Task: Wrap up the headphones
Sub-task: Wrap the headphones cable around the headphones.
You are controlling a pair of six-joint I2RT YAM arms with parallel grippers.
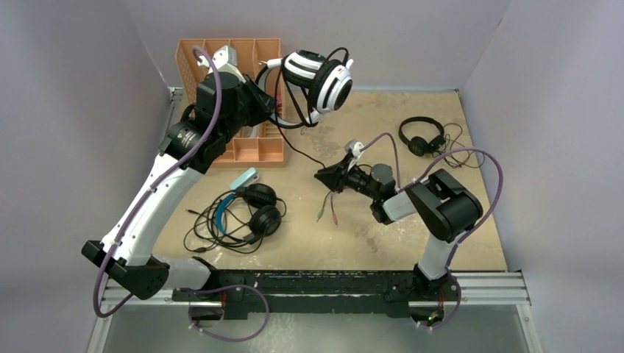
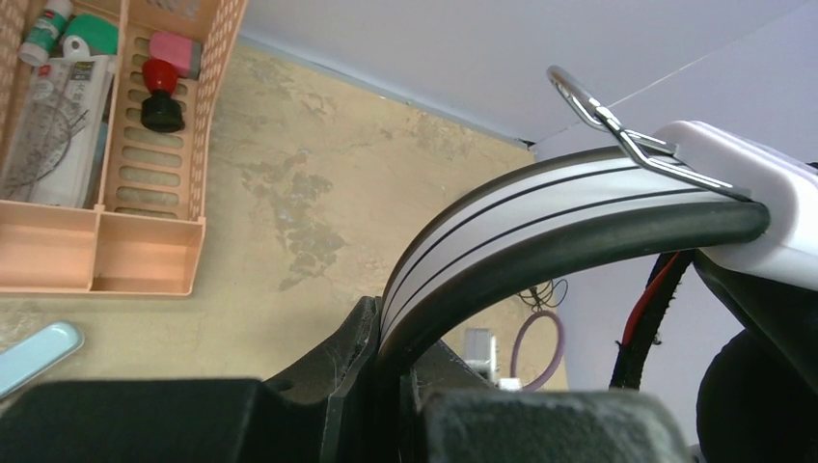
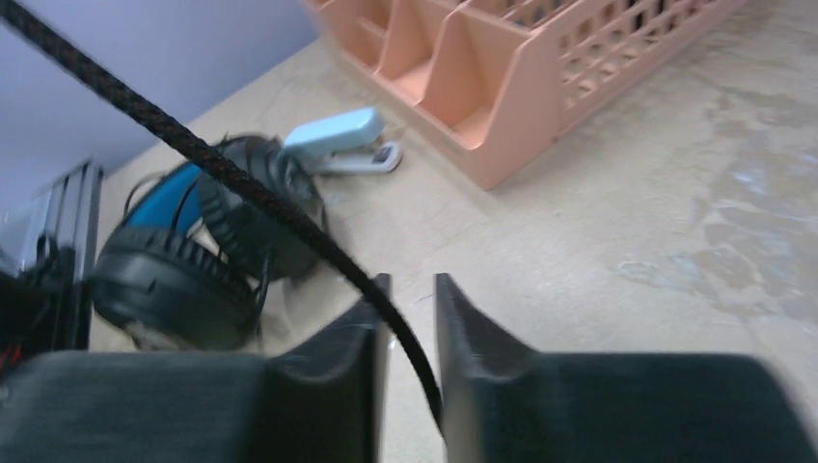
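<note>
- Tan tabletop [image 1: 412, 220] is lying underneath; white-and-black headset [image 1: 320, 77] is hanging above its far side, beside the peach organizer [image 1: 243, 151].
- Left gripper [image 2: 391, 371] is clamping the headband.
- Right gripper [image 3: 410, 318], fingers narrow, is pinching the braided cable [image 3: 241, 188] mid-table.
- Blue-banded headset [image 1: 254, 209] is lying near left, slim black headset [image 1: 421, 137] far right.

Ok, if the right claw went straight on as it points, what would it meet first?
The right claw would likely meet the near corner of the orange basket, past bare table; the stapler lies just beside that line. Depth is unclear.
</note>
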